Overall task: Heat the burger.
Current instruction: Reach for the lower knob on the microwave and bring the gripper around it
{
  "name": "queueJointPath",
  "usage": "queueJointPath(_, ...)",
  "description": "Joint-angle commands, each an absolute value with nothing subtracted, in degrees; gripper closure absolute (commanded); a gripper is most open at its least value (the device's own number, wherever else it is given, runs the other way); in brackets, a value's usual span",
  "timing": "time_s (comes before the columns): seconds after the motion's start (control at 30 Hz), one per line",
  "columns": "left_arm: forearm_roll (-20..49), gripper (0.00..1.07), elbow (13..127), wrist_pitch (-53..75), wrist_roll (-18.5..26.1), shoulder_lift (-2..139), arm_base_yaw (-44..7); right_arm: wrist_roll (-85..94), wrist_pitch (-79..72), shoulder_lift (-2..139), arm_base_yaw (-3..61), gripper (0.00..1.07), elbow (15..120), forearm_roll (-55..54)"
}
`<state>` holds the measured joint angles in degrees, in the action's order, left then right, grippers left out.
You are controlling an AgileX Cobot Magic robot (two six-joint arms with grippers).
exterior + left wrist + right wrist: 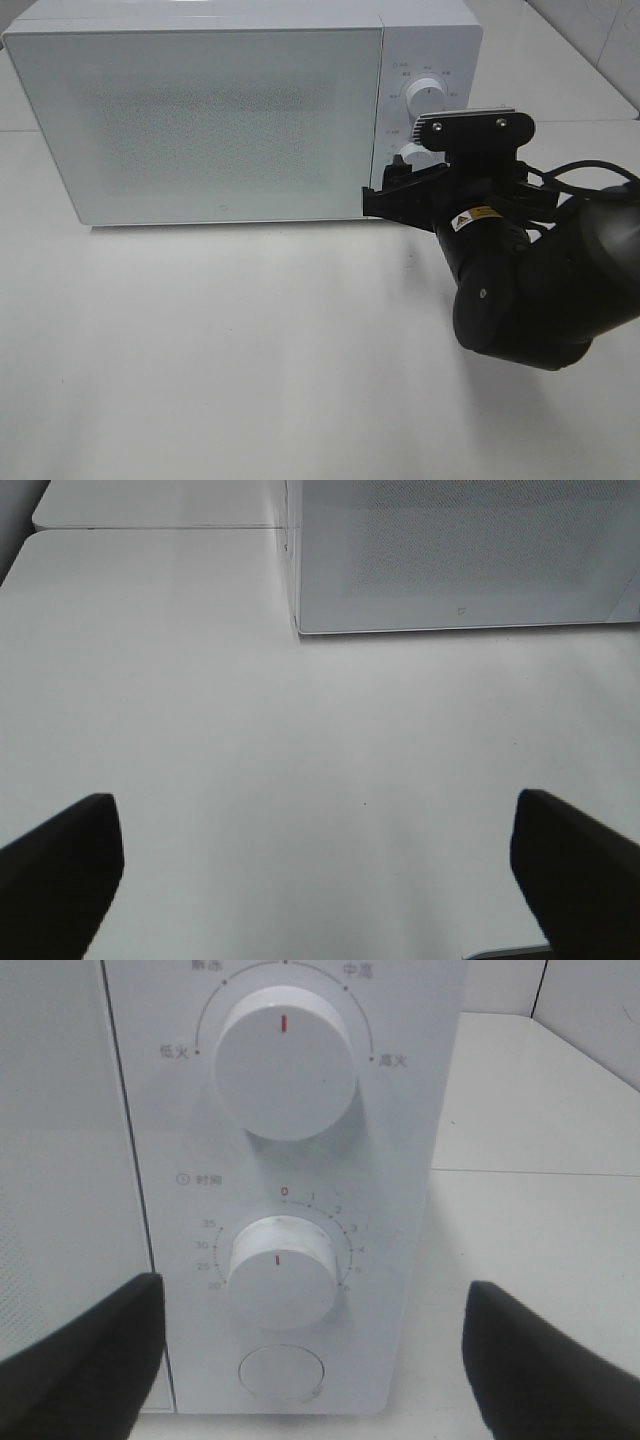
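Burger shows in no view, so I cannot tell where it lies, while the microwave door [200,120] is closed, the right claw [312,1295] stands apart just before the lower knob [282,1272], and the left claw [315,810] stands apart above the white table [300,730].

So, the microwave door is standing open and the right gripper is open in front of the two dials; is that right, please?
Not quite. The microwave door is shut, flush with the front, as the exterior high view shows. The rest holds: the right gripper is open in front of the upper dial and the lower dial.
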<state>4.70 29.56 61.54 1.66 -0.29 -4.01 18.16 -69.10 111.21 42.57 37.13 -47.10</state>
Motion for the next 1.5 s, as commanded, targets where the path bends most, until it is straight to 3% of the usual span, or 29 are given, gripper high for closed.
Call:
queueJointPath(0.03, 4.9, 0.09, 29.6, 61.3, 1.9, -1.0, -3.8, 18.2, -69.8, 112.1, 41.9, 0.29, 38.6, -47.0)
queueJointPath(0.57, 4.9, 0.09, 29.6, 61.3, 1.9, -1.0, -3.8, 18.2, -66.2, 117.8, 39.0, 0.31, 47.1, -45.1)
queueJointPath(1.17, 4.9, 0.09, 29.6, 61.3, 1.9, -1.0, -3.8, 18.3, -64.7, 118.9, 37.1, 0.32, 48.2, -42.1)
queueJointPath(1.3, 4.9, 0.09, 29.6, 61.3, 1.9, -1.0, -3.8, 18.3, -64.7, 118.9, 37.1, 0.38, 48.2, -42.1)
queueJointPath(1.43, 4.9, 0.09, 29.6, 61.3, 1.9, -1.0, -3.8, 18.3, -64.8, 118.9, 37.1, 0.53, 48.2, -42.1)
queueJointPath(1.47, 4.9, 0.09, 29.6, 61.3, 1.9, -1.0, -3.8, 18.3, -64.8, 118.9, 37.1, 0.62, 48.2, -42.1)
queueJointPath(1.5, 4.9, 0.09, 29.6, 61.3, 1.9, -1.0, -3.8, 18.3, -64.8, 118.9, 37.1, 0.62, 48.2, -42.1)
